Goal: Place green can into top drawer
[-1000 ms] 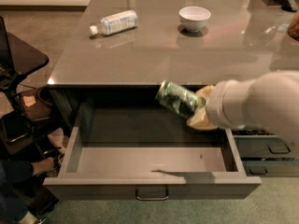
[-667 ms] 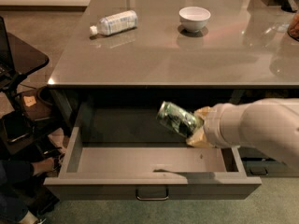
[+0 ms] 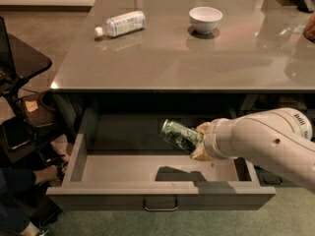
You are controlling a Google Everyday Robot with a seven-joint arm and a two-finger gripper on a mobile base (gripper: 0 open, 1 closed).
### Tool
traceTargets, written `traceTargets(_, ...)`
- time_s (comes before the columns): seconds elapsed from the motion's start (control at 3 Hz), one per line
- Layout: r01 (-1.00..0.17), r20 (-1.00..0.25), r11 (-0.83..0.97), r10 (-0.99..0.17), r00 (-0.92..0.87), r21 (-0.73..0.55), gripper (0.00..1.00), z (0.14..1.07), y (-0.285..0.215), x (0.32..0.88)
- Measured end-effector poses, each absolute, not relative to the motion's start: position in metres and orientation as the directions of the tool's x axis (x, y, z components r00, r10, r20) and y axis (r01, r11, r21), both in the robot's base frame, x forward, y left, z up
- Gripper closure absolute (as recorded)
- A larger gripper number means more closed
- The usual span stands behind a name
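Above the open top drawer (image 3: 123, 170), claw (image 3: 198, 141) pinching green can (image 3: 176, 133) by one end. Can's long axis tilts up-left, away from claw; drawer floor directly beneath, not touching.

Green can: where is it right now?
In the camera view, the green can is held tilted by the gripper over the open top drawer, right of centre, below the counter edge.

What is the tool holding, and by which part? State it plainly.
The tool, over the open top drawer, grips the tilted green can by the end nearest the arm.
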State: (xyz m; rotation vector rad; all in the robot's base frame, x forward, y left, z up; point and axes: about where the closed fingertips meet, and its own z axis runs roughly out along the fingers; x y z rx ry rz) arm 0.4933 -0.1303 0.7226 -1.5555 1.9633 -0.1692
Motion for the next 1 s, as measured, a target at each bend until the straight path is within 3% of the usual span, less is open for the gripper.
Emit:
traceTargets(0.33, -0.836, -0.386, 0.298, -0.915, -0.114, -0.46, 1.0, 0.722, -0.13, 0.493)
traceTargets(1.0, -0.898, -0.391, 0.303, -0.905, -0.167, -0.318, 1.0, 0.622, -0.145, 0.504)
